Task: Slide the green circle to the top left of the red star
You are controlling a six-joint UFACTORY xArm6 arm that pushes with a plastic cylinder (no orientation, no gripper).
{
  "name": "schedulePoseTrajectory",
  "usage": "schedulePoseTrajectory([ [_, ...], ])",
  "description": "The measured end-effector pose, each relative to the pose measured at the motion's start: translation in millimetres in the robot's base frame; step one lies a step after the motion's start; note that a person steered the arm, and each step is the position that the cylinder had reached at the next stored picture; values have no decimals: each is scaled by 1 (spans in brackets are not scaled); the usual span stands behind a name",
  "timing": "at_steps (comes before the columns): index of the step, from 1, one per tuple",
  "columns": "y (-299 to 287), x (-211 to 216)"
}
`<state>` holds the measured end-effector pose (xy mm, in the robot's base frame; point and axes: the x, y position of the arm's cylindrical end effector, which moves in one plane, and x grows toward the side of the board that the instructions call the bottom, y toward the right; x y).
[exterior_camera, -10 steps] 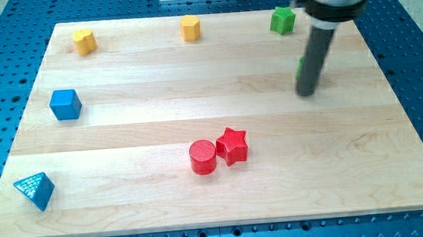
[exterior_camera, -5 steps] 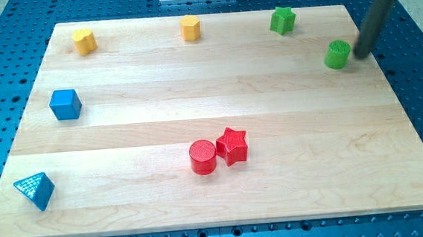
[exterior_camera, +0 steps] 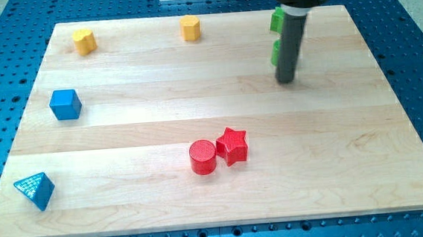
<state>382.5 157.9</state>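
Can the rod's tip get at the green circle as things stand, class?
Probably yes: my tip stands right beside the green circle, which peeks out at the rod's left; no other block lies between them.

Up top we've got two yellow blocks (exterior_camera: 84, 41) (exterior_camera: 190, 28), a blue cube (exterior_camera: 65, 104) at the view's left, blue triangle (exterior_camera: 36, 190) bottom left, red cylinder (exterior_camera: 203, 157) centre, all on the wooden board (exterior_camera: 349, 161).
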Motion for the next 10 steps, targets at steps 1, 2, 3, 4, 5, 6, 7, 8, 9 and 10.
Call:
schedulePoseTrajectory([
  [1, 28, -47],
  [2, -1, -62],
  [3, -86, 15],
  [4, -86, 8],
  [5, -79, -32],
  [6, -156, 9],
  [7, -162, 66],
  [8, -167, 78],
  [9, -206, 38],
  [10, -249, 78],
])
